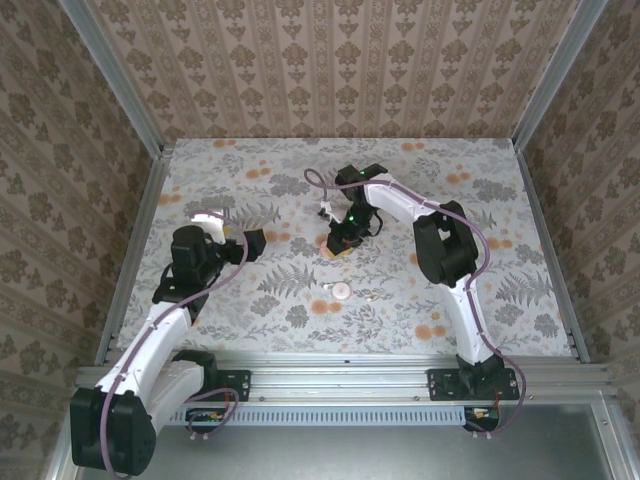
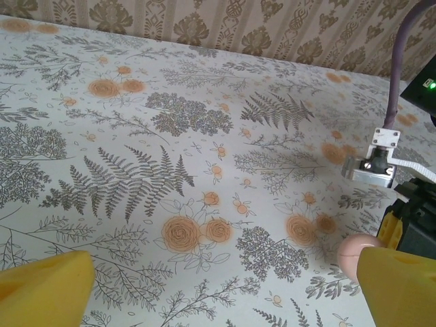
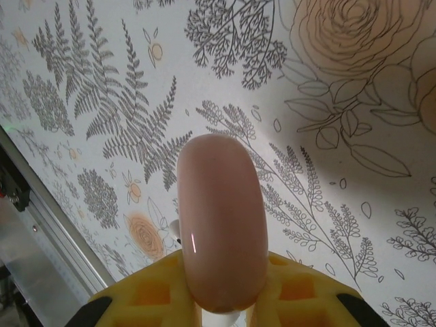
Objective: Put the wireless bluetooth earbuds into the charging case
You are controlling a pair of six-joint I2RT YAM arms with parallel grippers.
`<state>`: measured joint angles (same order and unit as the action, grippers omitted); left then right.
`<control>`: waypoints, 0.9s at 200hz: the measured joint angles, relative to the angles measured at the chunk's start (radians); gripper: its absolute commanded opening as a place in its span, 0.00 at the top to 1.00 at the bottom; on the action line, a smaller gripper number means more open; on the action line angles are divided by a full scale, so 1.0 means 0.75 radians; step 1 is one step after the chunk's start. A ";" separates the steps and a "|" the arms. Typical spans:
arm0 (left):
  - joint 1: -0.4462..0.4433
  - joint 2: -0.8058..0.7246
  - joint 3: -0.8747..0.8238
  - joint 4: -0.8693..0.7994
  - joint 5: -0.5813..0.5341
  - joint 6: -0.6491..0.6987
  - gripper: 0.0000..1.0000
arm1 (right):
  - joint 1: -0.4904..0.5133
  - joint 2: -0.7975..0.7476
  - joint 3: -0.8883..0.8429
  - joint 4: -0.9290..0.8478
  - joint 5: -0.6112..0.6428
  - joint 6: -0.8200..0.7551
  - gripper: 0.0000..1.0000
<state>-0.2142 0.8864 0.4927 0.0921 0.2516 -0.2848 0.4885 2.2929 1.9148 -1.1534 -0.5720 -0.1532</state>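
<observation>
My right gripper (image 3: 222,303) is shut on the charging case (image 3: 221,218), a glossy salmon-pink puck held on edge between the yellow pads. In the left wrist view the case (image 2: 355,251) shows its round face beside the right gripper's yellow finger (image 2: 391,230). One earbud (image 3: 169,230), a small white piece, lies on the cloth half hidden behind the case. From above, the right gripper (image 1: 340,244) hangs over the table's middle. Just nearer lie a pale round disc (image 1: 342,291), which I cannot identify, and a tiny pale piece (image 1: 368,296). My left gripper (image 1: 250,243) (image 2: 218,293) is open, holding nothing.
A floral cloth (image 1: 470,290) covers the table, with patterned walls on three sides. An aluminium rail (image 1: 340,360) runs along the near edge. The right arm's purple cable (image 2: 398,61) and white bracket (image 2: 373,163) hang at the right of the left wrist view.
</observation>
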 measured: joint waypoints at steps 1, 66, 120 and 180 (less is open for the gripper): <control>0.000 0.000 0.000 0.000 0.001 0.000 0.00 | 0.000 0.000 0.001 -0.001 0.000 -0.001 0.96; 0.001 -0.001 0.000 -0.005 0.003 -0.011 0.00 | -0.015 0.042 0.065 -0.073 0.031 -0.033 0.82; 0.002 -0.008 0.001 -0.034 0.005 -0.016 0.00 | -0.029 0.050 0.109 -0.090 0.120 -0.034 0.62; 0.009 -0.002 0.083 -0.135 0.037 -0.015 0.00 | -0.040 0.046 0.135 -0.063 0.209 0.017 0.51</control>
<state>-0.2077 0.8852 0.5549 -0.0093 0.2794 -0.2958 0.4587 2.3272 2.0159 -1.2003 -0.4152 -0.1406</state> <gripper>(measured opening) 0.997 0.475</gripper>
